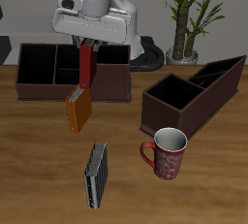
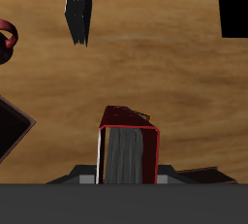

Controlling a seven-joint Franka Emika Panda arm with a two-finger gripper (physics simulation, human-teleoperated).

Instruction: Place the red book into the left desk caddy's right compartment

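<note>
Nearest the tabletop's front edge lies the grey-black book (image 1: 96,176), with a red mug (image 1: 166,152) beside it. Farther back stands the orange book (image 1: 77,110). Above it the gripper (image 1: 88,44) clamps the red book (image 1: 87,68), hanging upright, long axis vertical. The left desk caddy (image 1: 194,94) sits squarely behind the red book, its right compartment (image 1: 170,94) unobstructed, so I judge a carry towards it comes next.

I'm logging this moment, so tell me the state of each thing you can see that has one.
End effector: shut on the red book.
Red book: lifted, hanging upright.
Orange book: standing, tilted.
Grey-black book: on the table.
Left desk caddy: empty as far as visible.
Mug: upright.
</note>
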